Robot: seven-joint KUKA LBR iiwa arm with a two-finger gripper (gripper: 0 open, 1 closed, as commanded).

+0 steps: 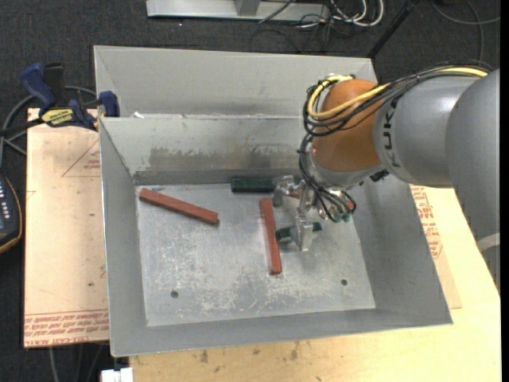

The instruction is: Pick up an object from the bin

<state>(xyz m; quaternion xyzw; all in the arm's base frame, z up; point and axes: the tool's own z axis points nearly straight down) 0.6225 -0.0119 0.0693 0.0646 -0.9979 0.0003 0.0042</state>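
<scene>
Gripper [301, 233], open or closed I cannot tell, hangs low in the bin [223, 281], where from the left lie a slanted red-brown stick [178, 207], a dark bar [253, 185] at the back wall, and just beside the gripper a lengthwise red-brown stick [270, 237], likely light, stiff, best pinched across its narrow middle.

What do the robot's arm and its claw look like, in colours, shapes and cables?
The arm is thick, rounded and silver-grey, with dark lettering near the wrist. An orange cover caps the wrist, with yellow, white and black cables looped over it. The claw is small, of bare metal, with thin wires.
</scene>
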